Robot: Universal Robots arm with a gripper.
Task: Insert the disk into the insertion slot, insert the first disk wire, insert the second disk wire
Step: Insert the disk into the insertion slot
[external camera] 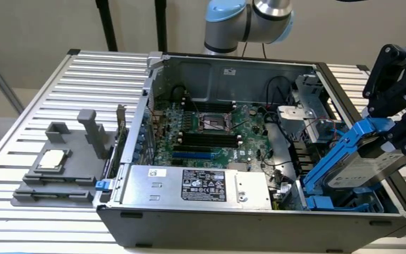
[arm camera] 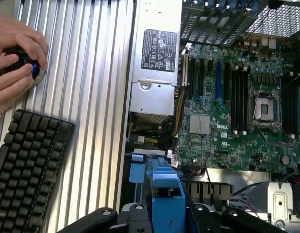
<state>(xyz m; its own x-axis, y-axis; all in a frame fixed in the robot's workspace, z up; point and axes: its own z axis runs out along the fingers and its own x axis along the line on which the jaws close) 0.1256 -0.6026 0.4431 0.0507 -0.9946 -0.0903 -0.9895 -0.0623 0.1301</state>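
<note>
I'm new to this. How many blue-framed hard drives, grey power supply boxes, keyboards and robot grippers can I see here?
blue-framed hard drive: 1
power supply box: 1
keyboard: 1
gripper: 1
Total: 4

**Silver Arm, Black Tool**

The arm [external camera: 249, 20] is a rounded silver-grey metal joint with pale blue caps. The tool [external camera: 392, 132] is matte black, built of angular linked bars, with round screw heads [arm camera: 107, 212] set into them.

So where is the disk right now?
The disk is at the exterior view's right, held tilted in the hand, its lower end at the insertion slot.
</note>
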